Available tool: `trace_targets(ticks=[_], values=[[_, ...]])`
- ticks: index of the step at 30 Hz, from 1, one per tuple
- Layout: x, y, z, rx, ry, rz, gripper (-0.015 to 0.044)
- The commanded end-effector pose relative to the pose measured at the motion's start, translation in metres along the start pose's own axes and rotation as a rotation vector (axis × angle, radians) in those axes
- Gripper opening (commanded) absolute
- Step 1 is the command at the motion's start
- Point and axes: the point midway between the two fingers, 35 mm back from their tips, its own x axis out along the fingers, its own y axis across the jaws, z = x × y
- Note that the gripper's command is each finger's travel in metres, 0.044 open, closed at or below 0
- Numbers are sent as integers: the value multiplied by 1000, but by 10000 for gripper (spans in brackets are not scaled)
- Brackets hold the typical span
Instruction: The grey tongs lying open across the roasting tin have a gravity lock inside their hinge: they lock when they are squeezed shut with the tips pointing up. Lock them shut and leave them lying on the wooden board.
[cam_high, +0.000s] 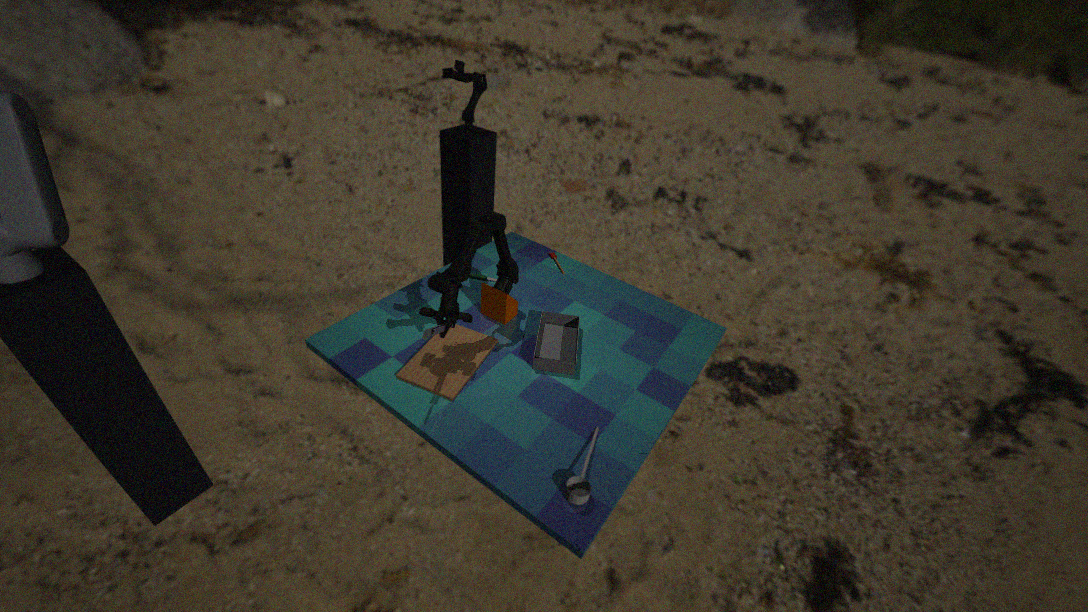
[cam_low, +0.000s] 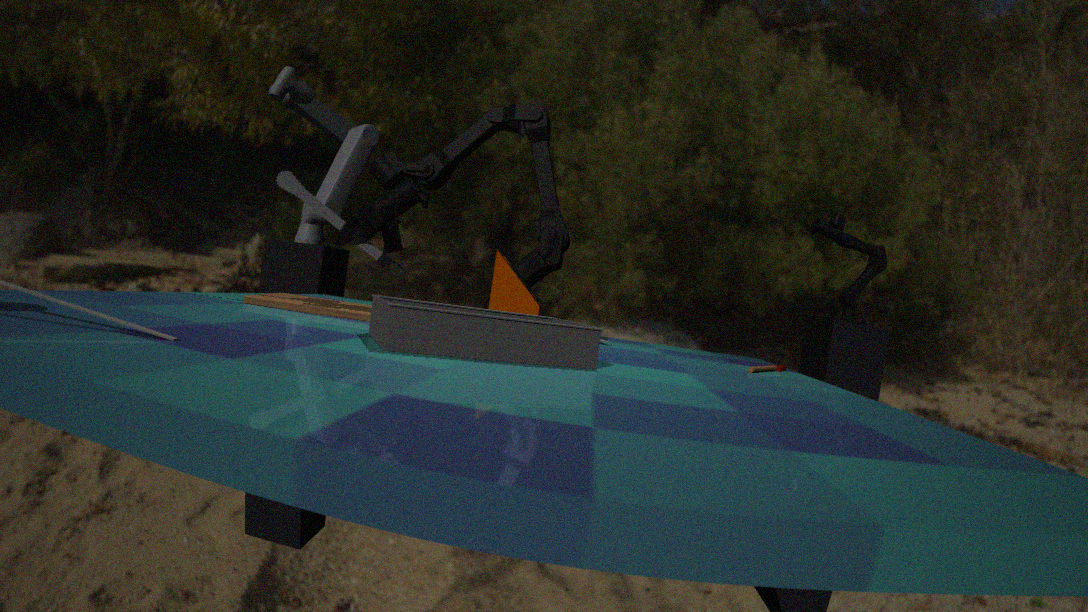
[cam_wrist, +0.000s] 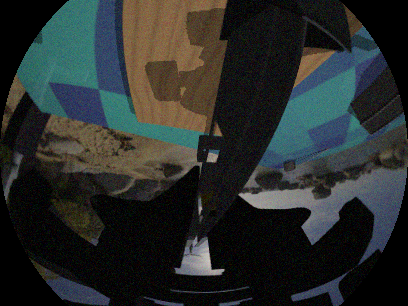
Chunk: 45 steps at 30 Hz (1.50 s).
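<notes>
My gripper (cam_high: 447, 325) (cam_wrist: 201, 170) is shut on the grey tongs (cam_wrist: 255, 90). The tongs look dark and large in the wrist view, running from between the fingers up across the picture. A small grey part of the tongs (cam_high: 435, 331) (cam_low: 370, 249) shows beside the gripper, raised above table height and slanting. Whether the arms are locked, and which end points up, I cannot tell. The wooden board (cam_high: 416, 371) (cam_low: 281, 302) (cam_wrist: 155, 40) lies flat just below and beside the gripper, with the arm's shadow on it. The grey roasting tin (cam_high: 575, 346) (cam_low: 486, 334) stands apart from the gripper.
An orange wedge (cam_high: 498, 302) (cam_low: 511, 293) stands between the arm's base and the tin. A ladle (cam_high: 578, 490) lies near the table's front corner. A small red-ended tool (cam_high: 556, 262) (cam_low: 766, 369) lies at the back. Another grey arm (cam_low: 342, 171) stands beyond the table.
</notes>
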Motion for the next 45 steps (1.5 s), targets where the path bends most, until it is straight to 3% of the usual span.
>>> trace_targets(ticks=[1, 23, 45], values=[[-7, -1, -2, -14, 68, -1, -150], [-49, -17, 13, -46, 388, 13, -150], [-51, -17, 14, -47, 398, 14, -150]])
